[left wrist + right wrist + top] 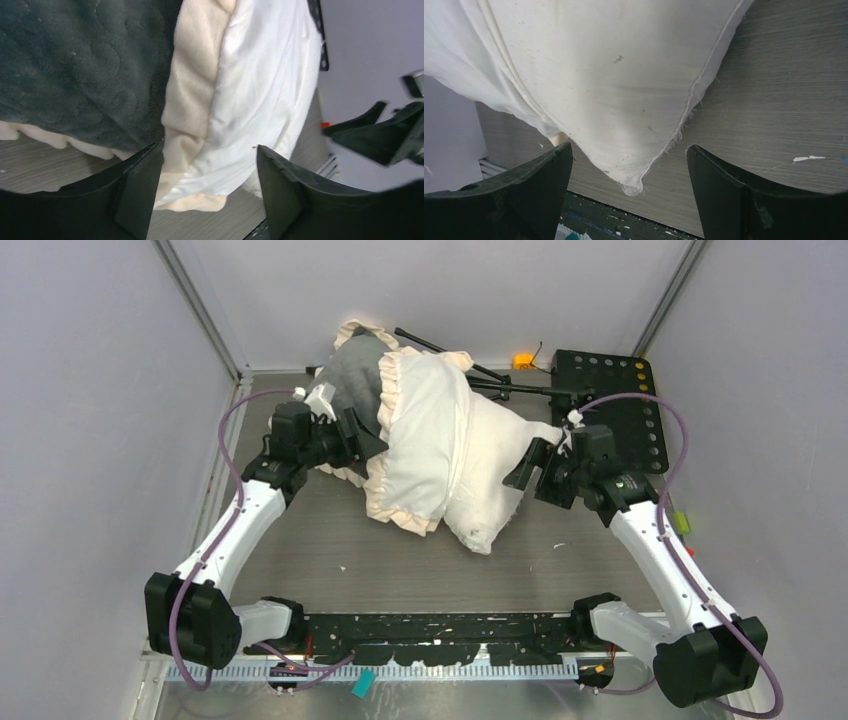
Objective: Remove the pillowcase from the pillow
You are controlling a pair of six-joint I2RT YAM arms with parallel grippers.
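The pillowcase (415,435) lies mid-table: grey plush at the back left, cream-white face and frill in front. The pillow (495,485) sticks out of it to the right, with one corner pointing at the near edge. My left gripper (368,443) is open against the case's left side. In the left wrist view (210,160) its fingers straddle the cream frill (192,95) and white fabric (260,85), with the grey plush (75,70) to the left. My right gripper (530,465) is open beside the pillow. In the right wrist view (629,157) the pillow's frayed corner (624,100) hangs between its fingers, ungripped.
A black perforated plate (610,400) lies at the back right. Black rods (470,365) and a small orange part (523,361) are behind the pillow. A black rail (430,625) runs along the near edge. Grey walls close in the left and right sides.
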